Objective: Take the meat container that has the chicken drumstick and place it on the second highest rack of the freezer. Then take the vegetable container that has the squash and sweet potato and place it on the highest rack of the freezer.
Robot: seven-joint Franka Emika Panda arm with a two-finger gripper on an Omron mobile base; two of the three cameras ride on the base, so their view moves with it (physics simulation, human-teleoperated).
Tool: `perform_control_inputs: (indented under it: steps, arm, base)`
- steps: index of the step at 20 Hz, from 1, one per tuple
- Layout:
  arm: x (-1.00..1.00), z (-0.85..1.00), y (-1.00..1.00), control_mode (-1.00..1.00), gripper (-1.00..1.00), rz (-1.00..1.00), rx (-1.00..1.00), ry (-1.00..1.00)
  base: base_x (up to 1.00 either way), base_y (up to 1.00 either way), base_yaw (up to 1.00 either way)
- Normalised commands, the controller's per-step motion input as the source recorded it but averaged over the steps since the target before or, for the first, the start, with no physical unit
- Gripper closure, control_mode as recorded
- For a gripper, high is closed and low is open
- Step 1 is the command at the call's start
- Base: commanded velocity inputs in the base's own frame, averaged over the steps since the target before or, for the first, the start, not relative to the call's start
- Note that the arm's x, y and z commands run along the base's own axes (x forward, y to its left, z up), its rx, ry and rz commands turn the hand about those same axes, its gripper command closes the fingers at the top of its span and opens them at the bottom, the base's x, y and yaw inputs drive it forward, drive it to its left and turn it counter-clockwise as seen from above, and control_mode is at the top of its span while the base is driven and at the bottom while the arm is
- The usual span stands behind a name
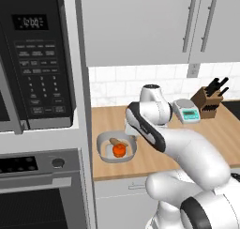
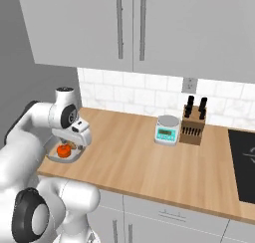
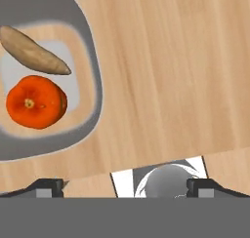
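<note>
vegetable container on counter, gripper spread above bare wood

left base view: grey container (image 1: 102, 150) resting on wooden counter (image 1: 220, 139), near front edge, just right of tall oven column. inside it: orange-red squash (image 1: 119, 150) toward the front, tan sweet potato (image 1: 116, 141) touching it behind. white arm bent over the counter, forearm crossing just right of the container and hiding part of its right rim. further back on the counter: digital scale (image 1: 186, 110) and knife block (image 1: 206, 103), side by side near the tiled wall. microwave (image 1: 33, 59) above built-in oven (image 1: 42, 195) at left.

right base view: same container (image 2: 55, 158) at the left front corner of the counter, squash (image 2: 63, 150) visible inside, sweet potato mostly hidden by the hand. hand positioned just right of the container. scale (image 2: 167, 129) and knife block (image 2: 192, 125) well apart from it, near the back wall. dark cooktop (image 2: 243, 160) at far right.

hand view: looking straight down. container (image 3: 93, 86) at upper left, holding squash (image 3: 35, 101) and sweet potato (image 3: 34, 51) just beside each other. gripper (image 3: 126, 186) spread wide, holding nothing, dark fingertips (image 3: 46, 186) over bare wood beside the container rim, not touching it.
</note>
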Motion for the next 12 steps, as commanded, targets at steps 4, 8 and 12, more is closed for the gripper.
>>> perform_control_inputs:
  steps: [4, 8, 12]
  arm:
    - [0.70, -0.34, 0.10, -1.00, -1.00, 0.00, 0.06, 0.00]
    - [0.48, -0.47, 0.02, -1.00, -1.00, 0.00, 0.02, 0.00]
    - [0.35, -0.54, 0.00, -1.00, -1.00, 0.00, 0.00, 0.00]
  base:
    - [0.00, 0.00, 0.00]
    - [0.00, 0.00, 0.00]
    - [0.00, 0.00, 0.00]
